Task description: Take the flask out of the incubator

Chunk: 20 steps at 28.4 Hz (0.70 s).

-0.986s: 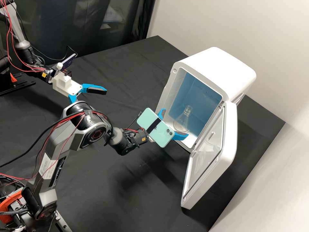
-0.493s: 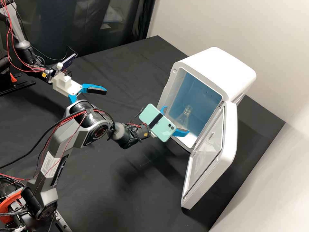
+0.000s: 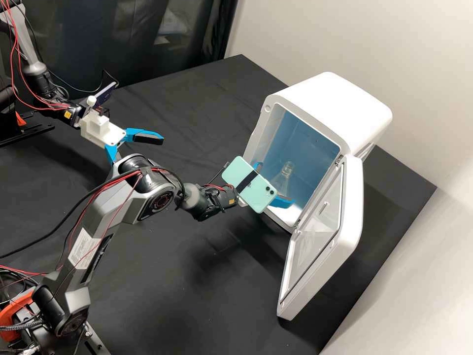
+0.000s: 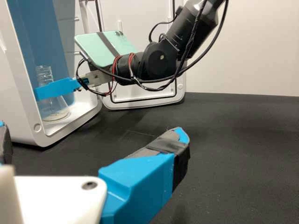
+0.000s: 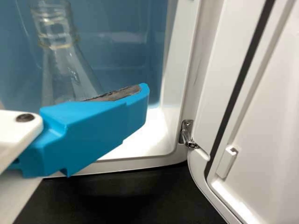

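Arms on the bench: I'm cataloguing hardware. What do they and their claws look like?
The left arm and right arm are dark grey, trailing red and black cables. The left claw and right claw are white blocks with two bright blue fingers, dark pads inside. A mint-green phone is strapped to the right wrist; a white label marks its lower link.

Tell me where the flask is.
In the high view's right half, the flask stands upright inside the open incubator, on its floor, just beyond the right gripper.
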Available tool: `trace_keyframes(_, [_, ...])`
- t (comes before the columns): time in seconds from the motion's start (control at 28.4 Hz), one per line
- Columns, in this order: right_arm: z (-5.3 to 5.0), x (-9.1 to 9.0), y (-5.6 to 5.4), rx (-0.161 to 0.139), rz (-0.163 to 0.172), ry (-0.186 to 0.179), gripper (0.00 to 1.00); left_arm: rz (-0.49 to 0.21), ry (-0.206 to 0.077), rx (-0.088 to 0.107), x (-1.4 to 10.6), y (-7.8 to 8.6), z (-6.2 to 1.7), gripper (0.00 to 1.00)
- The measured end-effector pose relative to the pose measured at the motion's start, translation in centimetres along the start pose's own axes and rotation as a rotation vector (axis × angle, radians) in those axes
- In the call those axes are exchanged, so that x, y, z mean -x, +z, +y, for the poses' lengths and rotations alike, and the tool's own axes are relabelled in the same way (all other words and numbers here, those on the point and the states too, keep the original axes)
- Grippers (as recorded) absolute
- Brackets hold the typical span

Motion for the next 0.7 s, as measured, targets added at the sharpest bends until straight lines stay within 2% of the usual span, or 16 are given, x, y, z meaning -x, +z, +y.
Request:
trace_keyframes(0.21, [-0.2, -1.0, 0.0, -0.001, -0.004, -0.009, 1.00, -0.002, 0.000, 0.000, 0.0, 0.1, -0.01, 1.00])
trace_keyframes(0.42, [0.0, -2.2, -0.3, 0.002, -0.028, -0.008, 1.00, -0.005, -0.001, 0.000, 0.0, 0.1, -0.02, 1.00])
trace_keyframes(0.53, [0.1, -2.6, -0.6, 0.016, -0.022, -0.008, 1.00, -0.005, -0.001, 0.000, 0.0, 0.1, -0.02, 1.00])
trace_keyframes(0.7, [0.3, -3.4, -0.9, 0.019, -0.026, 0.002, 1.00, -0.005, -0.001, 0.000, 0.0, 0.1, -0.02, 1.00])
